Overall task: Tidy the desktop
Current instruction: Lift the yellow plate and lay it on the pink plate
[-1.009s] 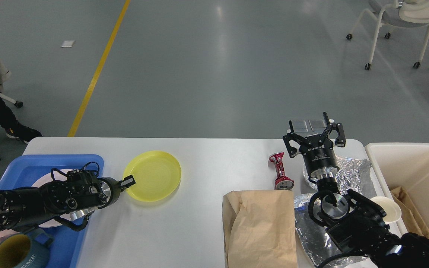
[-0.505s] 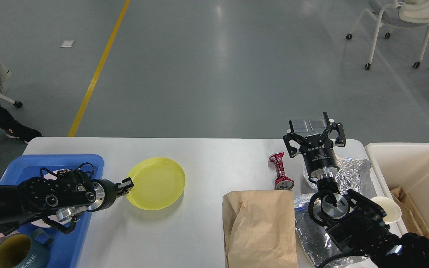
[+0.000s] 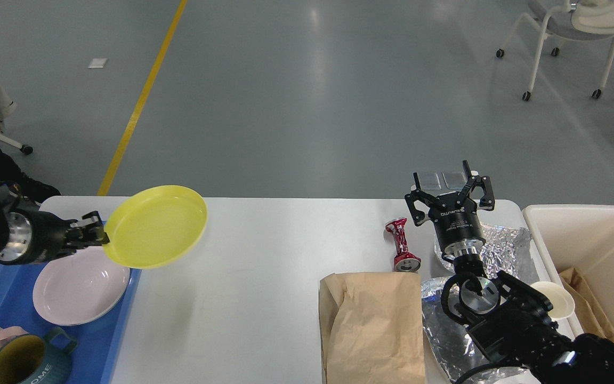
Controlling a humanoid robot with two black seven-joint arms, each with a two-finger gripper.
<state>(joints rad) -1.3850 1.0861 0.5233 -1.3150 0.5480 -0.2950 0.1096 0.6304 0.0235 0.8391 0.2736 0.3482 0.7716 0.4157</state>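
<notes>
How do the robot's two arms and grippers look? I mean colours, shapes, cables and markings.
Both arms are black with rounded joint housings. The left gripper is small and black behind a shiny silver wrist ring. The right gripper has black angular linkage fingers on a cylindrical body with small white lettering and a silver ring below. Thin black cables loop beside its wrist joint.

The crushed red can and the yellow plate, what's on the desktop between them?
Nothing: in the head view, bare desktop separates the yellow plate, held in the left gripper, from the red can.
</notes>
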